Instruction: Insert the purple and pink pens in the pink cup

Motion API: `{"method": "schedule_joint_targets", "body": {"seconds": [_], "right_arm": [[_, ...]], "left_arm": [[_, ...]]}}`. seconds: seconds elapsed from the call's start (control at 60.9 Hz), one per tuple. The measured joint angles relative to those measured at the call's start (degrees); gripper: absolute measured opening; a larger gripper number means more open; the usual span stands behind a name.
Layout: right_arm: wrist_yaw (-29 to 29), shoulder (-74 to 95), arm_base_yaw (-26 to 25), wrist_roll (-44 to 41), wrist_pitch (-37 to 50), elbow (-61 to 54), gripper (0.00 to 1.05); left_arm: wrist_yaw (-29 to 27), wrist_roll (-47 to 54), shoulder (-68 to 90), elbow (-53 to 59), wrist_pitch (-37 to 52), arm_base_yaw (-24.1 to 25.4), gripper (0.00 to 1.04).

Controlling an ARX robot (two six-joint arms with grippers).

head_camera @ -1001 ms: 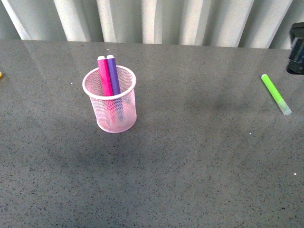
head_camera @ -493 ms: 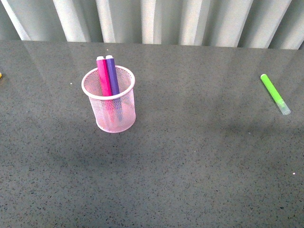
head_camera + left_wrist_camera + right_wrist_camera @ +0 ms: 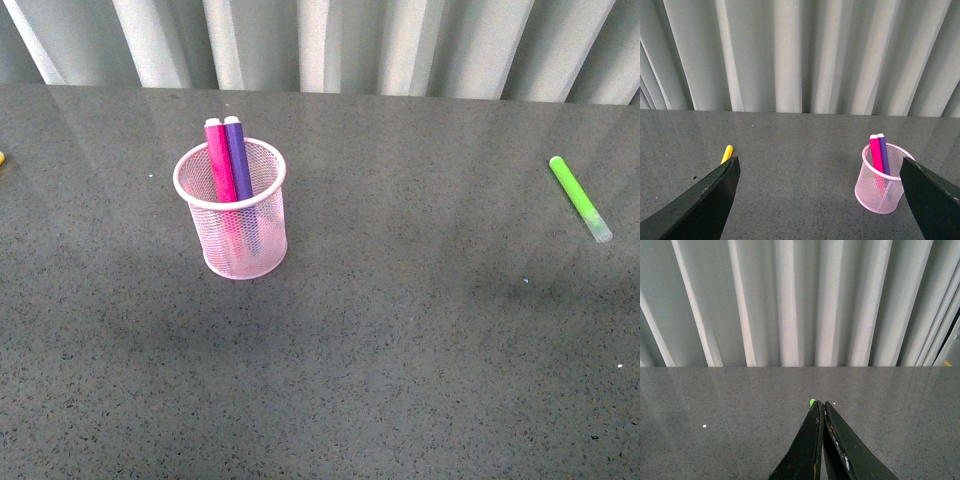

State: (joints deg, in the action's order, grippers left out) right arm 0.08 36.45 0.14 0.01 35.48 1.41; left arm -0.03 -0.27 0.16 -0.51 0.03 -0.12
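The pink cup (image 3: 232, 208) stands upright on the grey table, left of centre in the front view. The pink pen (image 3: 220, 160) and the purple pen (image 3: 238, 157) lean side by side inside it, tops above the rim. The left wrist view shows the same cup (image 3: 879, 186) with the pink pen (image 3: 875, 153) and purple pen (image 3: 883, 152) in it. My left gripper (image 3: 820, 200) is open and empty, well back from the cup. My right gripper (image 3: 822, 405) is shut with nothing in it. Neither arm shows in the front view.
A lime green pen (image 3: 580, 198) lies on the table at the far right; its tip (image 3: 812, 402) peeks past my right fingers. A yellow pen (image 3: 727, 153) lies at the far left. A pleated grey curtain (image 3: 330, 45) closes off the table's back edge.
A dark arm part at the right edge of the front view two seconds ago has gone out of view. The cup and pens stay put.
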Motion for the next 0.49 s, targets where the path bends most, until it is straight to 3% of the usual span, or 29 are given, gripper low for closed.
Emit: {"method": "schedule_joint_targets", "body": {"seconds": [0.493], "right_arm": [[0.0, -15.7, 0.0, 0.0, -14.7, -0.1, 0.03]], "left_arm": [[0.0, 0.0, 0.0, 0.0, 0.0, 0.0, 0.98]]}}
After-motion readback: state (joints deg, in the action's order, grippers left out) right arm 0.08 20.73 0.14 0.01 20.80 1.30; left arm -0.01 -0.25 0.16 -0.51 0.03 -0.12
